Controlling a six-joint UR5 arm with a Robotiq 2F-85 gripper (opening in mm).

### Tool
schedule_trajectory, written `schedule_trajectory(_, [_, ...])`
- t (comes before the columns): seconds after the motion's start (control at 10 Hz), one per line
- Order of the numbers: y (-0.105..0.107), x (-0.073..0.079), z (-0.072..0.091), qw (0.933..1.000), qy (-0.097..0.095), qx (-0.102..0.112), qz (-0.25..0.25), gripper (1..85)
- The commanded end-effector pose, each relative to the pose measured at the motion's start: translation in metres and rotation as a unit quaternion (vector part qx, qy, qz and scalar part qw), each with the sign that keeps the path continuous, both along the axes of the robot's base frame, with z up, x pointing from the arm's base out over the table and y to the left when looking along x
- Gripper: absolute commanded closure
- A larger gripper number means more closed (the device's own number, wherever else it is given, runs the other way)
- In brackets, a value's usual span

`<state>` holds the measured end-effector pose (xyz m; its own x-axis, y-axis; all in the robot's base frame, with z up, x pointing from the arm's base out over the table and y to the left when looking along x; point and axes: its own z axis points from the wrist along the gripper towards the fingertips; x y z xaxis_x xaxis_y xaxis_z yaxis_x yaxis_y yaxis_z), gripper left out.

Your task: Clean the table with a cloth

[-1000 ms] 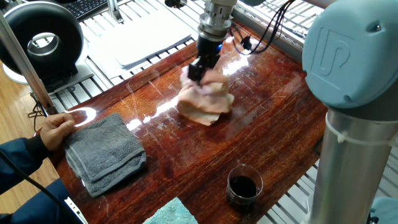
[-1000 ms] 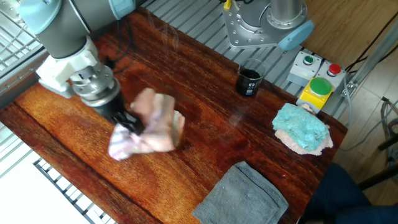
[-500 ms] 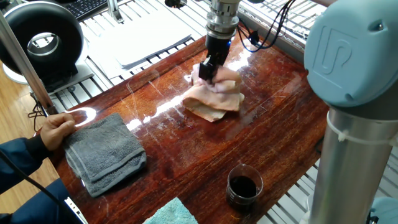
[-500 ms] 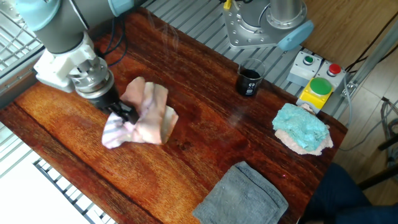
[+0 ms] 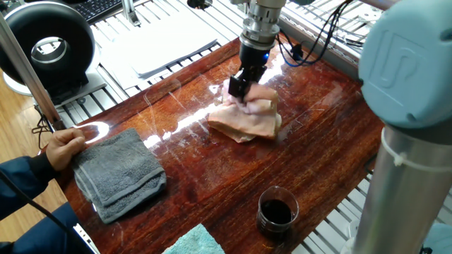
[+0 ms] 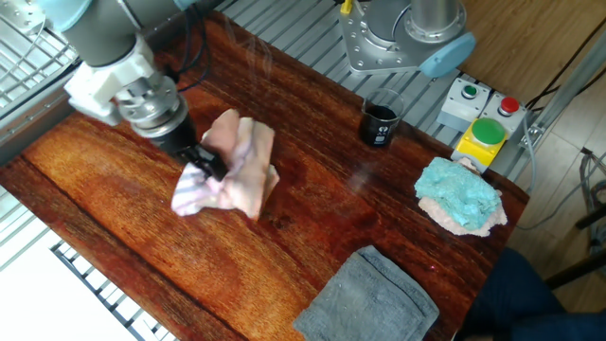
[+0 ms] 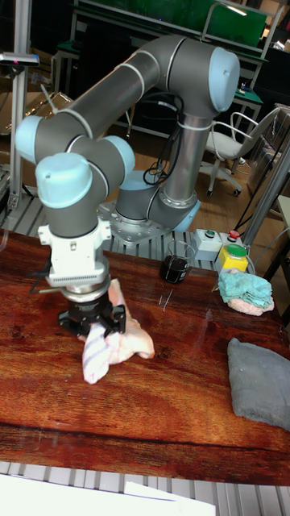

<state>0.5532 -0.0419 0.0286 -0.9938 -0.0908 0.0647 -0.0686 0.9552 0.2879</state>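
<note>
The pale pink cloth (image 5: 247, 120) lies crumpled on the glossy reddish-brown table (image 5: 212, 176), toward its far side. My gripper (image 5: 238, 90) points down and is shut on the cloth's upper edge, pressing it to the wood. In the other fixed view the cloth (image 6: 239, 170) spreads to the right of the gripper (image 6: 205, 165), on the table (image 6: 114, 208). From the tall fixed view the gripper (image 7: 94, 325) pinches the cloth (image 7: 121, 343), whose striped corner hangs toward the table's (image 7: 161, 403) front.
A folded dark grey towel (image 5: 120, 173) lies at the near left, with a person's hand (image 5: 65, 144) on its corner. A glass of dark liquid (image 5: 276, 209) stands near the front edge. A teal cloth (image 6: 459, 194) and a button box (image 6: 485, 133) sit at one corner.
The gripper has dragged the cloth across the table, to the right in one fixed view, sliding and reshaping it. The grey towel, glass and hand have not moved.
</note>
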Motion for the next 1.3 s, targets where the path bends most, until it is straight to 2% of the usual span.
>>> schedule_trajectory(0.0, [0.029, -0.023, 0.017, 0.9984, 0.024, 0.027, -0.044, 84.7])
schedule_trajectory(0.1, [0.033, -0.024, 0.017, 0.9983, 0.021, 0.032, -0.043, 84.7])
schedule_trajectory(0.2, [0.032, -0.02, 0.01, 0.9984, 0.012, 0.037, -0.042, 84.7])
schedule_trajectory(0.3, [0.021, -0.019, 0.003, 0.9994, 0.007, 0.019, -0.028, 84.7])
schedule_trajectory(0.4, [-0.008, -0.019, -0.005, 0.9994, -0.001, -0.034, 0.003, 84.7])
schedule_trajectory(0.6, [-0.03, -0.017, -0.009, 0.9969, -0.005, -0.078, 0.006, 84.7])
schedule_trajectory(0.7, [-0.03, -0.011, -0.009, 0.9968, -0.017, -0.077, 0.012, 84.7])
schedule_trajectory(0.8, [-0.029, -0.01, -0.009, 0.9968, -0.021, -0.073, 0.024, 84.7])
schedule_trajectory(0.9, [-0.031, -0.012, -0.009, 0.9963, -0.021, -0.076, 0.035, 84.7])
schedule_trajectory(1.2, [-0.018, -0.015, -0.007, 0.9984, -0.009, -0.054, 0.01, 84.7])
